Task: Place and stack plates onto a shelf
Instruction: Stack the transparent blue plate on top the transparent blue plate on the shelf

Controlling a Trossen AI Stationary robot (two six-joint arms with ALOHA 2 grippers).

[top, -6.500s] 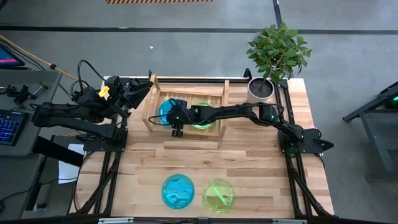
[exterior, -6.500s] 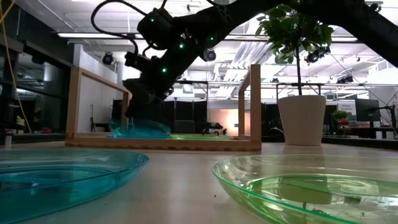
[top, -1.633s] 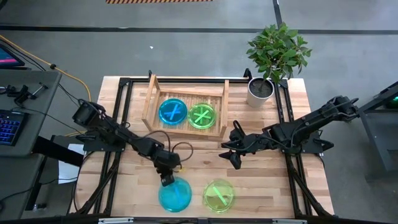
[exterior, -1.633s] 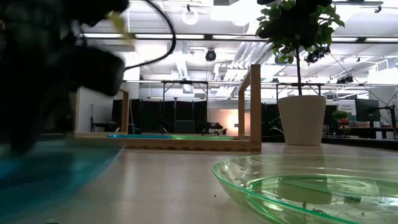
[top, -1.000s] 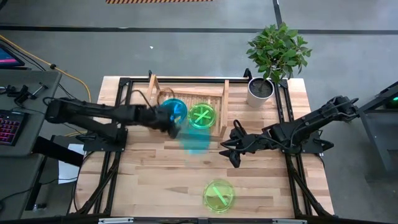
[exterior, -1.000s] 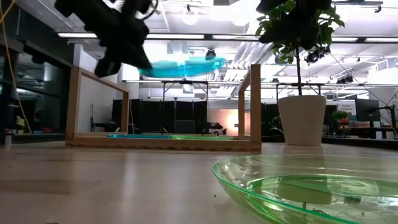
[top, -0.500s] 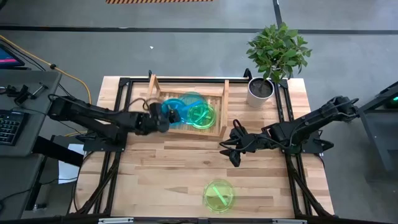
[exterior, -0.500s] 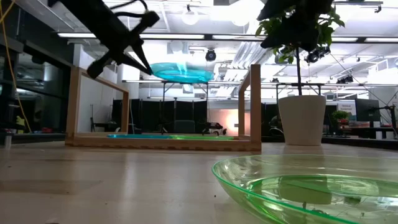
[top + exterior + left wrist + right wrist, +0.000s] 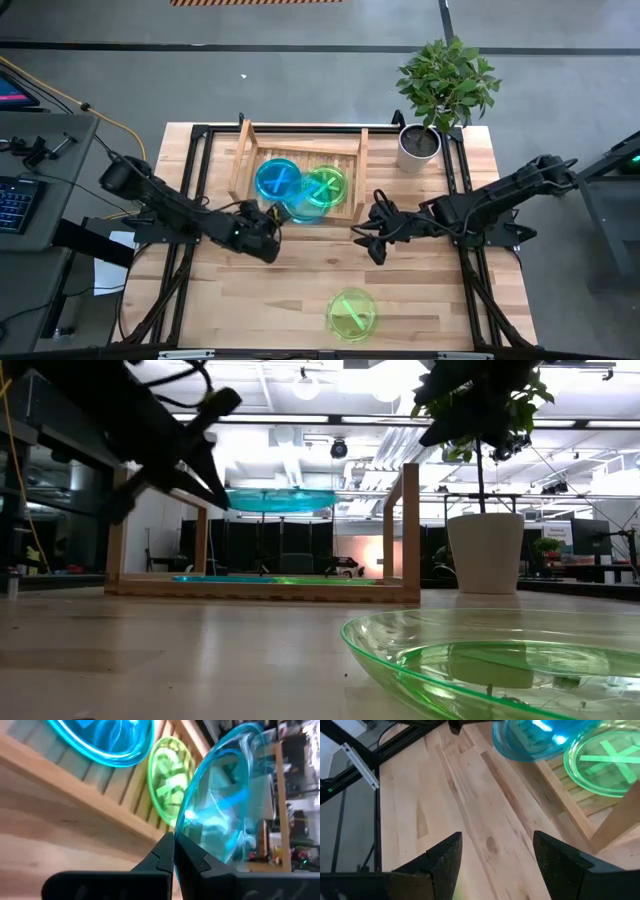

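My left gripper (image 9: pixel 277 220) is shut on a cyan-blue plate (image 9: pixel 300 209) that hovers over the near rail of the wooden shelf (image 9: pixel 361 165); in the low view this plate (image 9: pixel 280 500) floats level above the shelf base. Flat on the shelf's slats lie another blue plate (image 9: pixel 275 180) and a green plate (image 9: pixel 327 186). A second green plate (image 9: pixel 352 313) rests on the table near the front edge. My right gripper (image 9: pixel 368 242) waits open, right of the shelf's near corner, with nothing between its fingers. My left gripper pinches the blue plate's rim (image 9: pixel 181 834) between its two shut fingers, at the plate's near-left edge. The fingers come from the table's near-left side, slanting downward. The plate is lifted clear and sits level, stretching away from the fingers over the shelf.
A potted plant (image 9: pixel 440 90) stands at the far right corner, right of the shelf. Bare wooden tabletop (image 9: pixel 300 270) spreads between the shelf and the front green plate. Black frame rails (image 9: pixel 185 200) run along both table sides.
My left gripper has carried the blue plate from near the table's near edge up to the shelf. The plate has come higher and now hangs level just above the shelf's near rail. My right arm has risen and moved right, away from the shelf, and its gripper has opened.
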